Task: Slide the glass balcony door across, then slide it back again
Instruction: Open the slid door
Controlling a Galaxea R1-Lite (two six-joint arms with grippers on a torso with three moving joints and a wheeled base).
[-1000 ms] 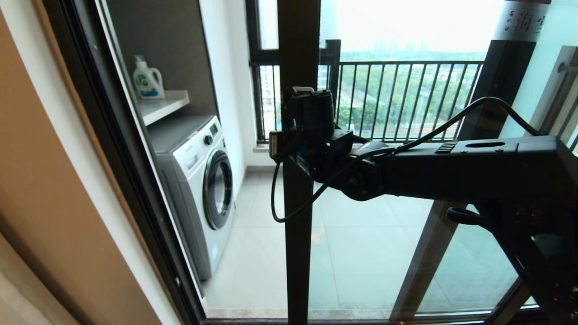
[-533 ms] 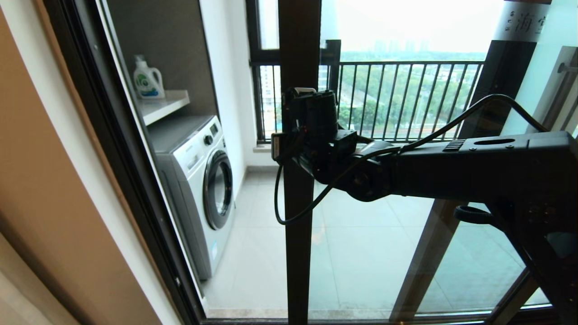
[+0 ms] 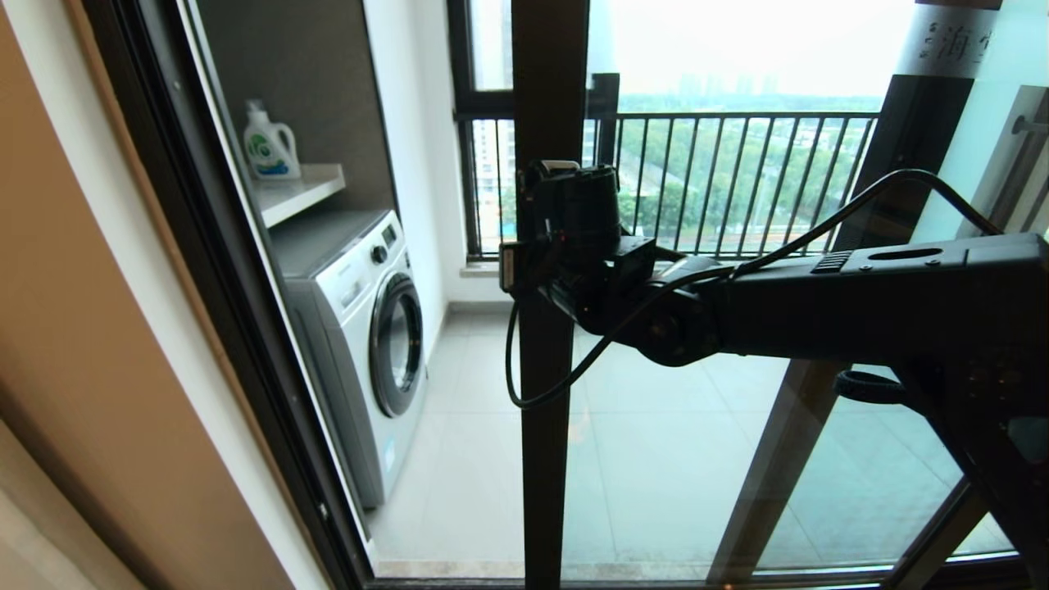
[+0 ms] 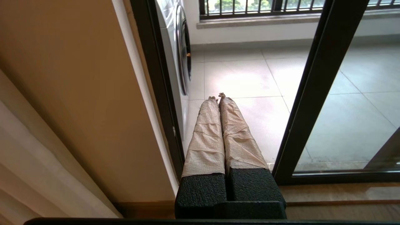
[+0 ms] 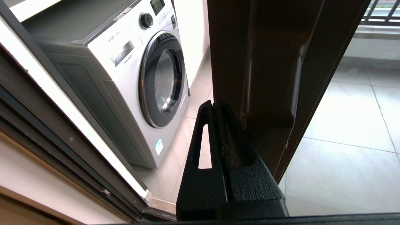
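I see the right claw (image 5: 214, 104) with its fingers pressed together, empty, tips against the leading edge of the tall clear glass balcony door in its dark brown metal frame (image 3: 545, 344), beside the dark bar handle (image 5: 272, 87). The door stands partly open; a white front-loading washing machine (image 3: 369, 328) shows through the gap. The left claw (image 4: 217, 97), paper-wrapped fingers together, idles low near the door track.

The right arm (image 3: 860, 303) reaches leftward across the head view, wrist bent, its gripper (image 5: 215, 107) closed, fingers pressed together. The left gripper (image 4: 218, 97) (fingers wrapped in tan tape) is closed too, pointing forward, about level.
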